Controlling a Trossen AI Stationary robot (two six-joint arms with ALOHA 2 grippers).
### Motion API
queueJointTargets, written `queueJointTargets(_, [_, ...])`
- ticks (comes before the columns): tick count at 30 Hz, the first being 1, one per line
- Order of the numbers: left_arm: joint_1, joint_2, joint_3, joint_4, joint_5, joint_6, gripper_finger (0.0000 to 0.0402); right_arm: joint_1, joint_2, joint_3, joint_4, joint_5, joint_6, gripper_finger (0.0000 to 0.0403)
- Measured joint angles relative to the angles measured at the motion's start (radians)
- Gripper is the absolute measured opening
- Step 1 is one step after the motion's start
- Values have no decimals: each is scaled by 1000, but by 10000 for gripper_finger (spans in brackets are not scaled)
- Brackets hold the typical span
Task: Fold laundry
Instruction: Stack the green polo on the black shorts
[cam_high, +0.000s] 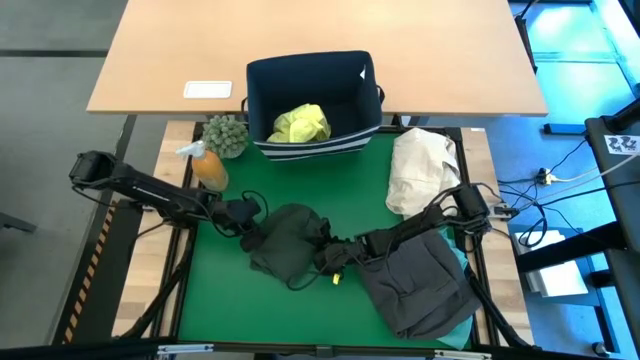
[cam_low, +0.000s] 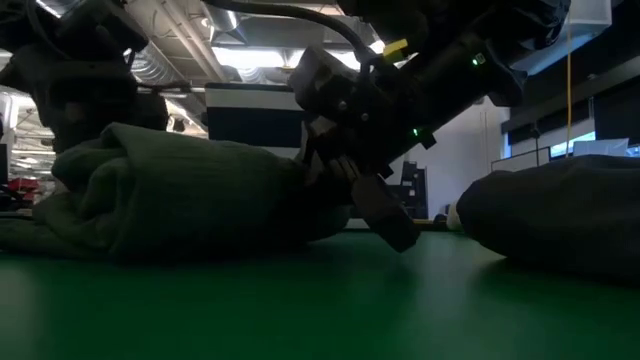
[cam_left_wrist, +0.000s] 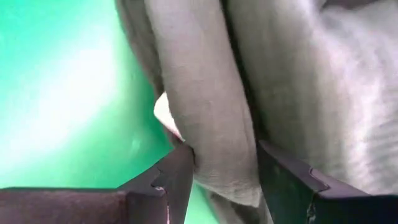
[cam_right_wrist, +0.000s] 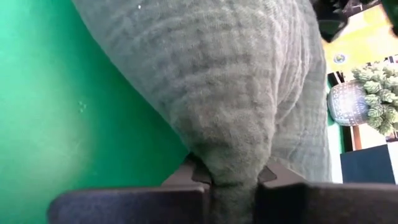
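Observation:
The dark olive garment (cam_high: 290, 240) lies bunched in a heap on the middle of the green mat (cam_high: 215, 300). In the low view the same garment (cam_low: 180, 200) shows as a thick rolled mound. My left gripper (cam_high: 250, 222) is at its left side, part open around a thick fold. My right gripper (cam_high: 325, 255) is at its right side, shut on a bunch of the cloth. A charcoal grey garment (cam_high: 420, 285) lies on the mat's right part, over a turquoise one (cam_high: 463, 262). The yellow-green shirt (cam_high: 300, 123) sits in the navy bin (cam_high: 315, 75). My left gripper (cam_left_wrist: 224, 155) has a thick rolled fold (cam_left_wrist: 211, 118) at the olive garment's left side between its two part-open fingers, several layers thick. It comes slanting down from the table's left. The rest of the garment rests on the mat. My right gripper (cam_right_wrist: 233, 171) pinches a gathered bunch of cloth (cam_right_wrist: 233, 146) at the olive garment's right side between its shut fingers. It comes slanting down from the table's right. The cloth spreads out beyond the fingers and lies slack on the mat.
A cream-beige cloth bundle (cam_high: 422, 170) lies at the mat's far right. An orange bottle (cam_high: 208, 168) and a spiky green ball plant (cam_high: 226, 135) stand at the far left, beside the bin. Bare mat shows at the near left.

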Motion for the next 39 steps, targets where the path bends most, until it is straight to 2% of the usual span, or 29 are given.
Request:
queueJointTargets(9, [-2, -143, 0, 0, -85, 24, 165, 7, -9, 0, -25, 0, 15, 26])
queueJointTargets(18, [-9, -183, 0, -12, -124, 45, 165, 35, -100, 0, -105, -9, 51, 26])
queueJointTargets(25, [-14, -183, 0, -15, -145, 49, 165, 55, -237, -1, -271, -34, 97, 26])
queueJointTargets(29, [-14, -183, 0, -15, -145, 50, 165, 80, -323, -1, -384, -9, 105, 26])
queueJointTargets(39, [-15, -182, 0, -16, -146, 51, 165, 201, -639, -1, -676, -9, 261, 26])
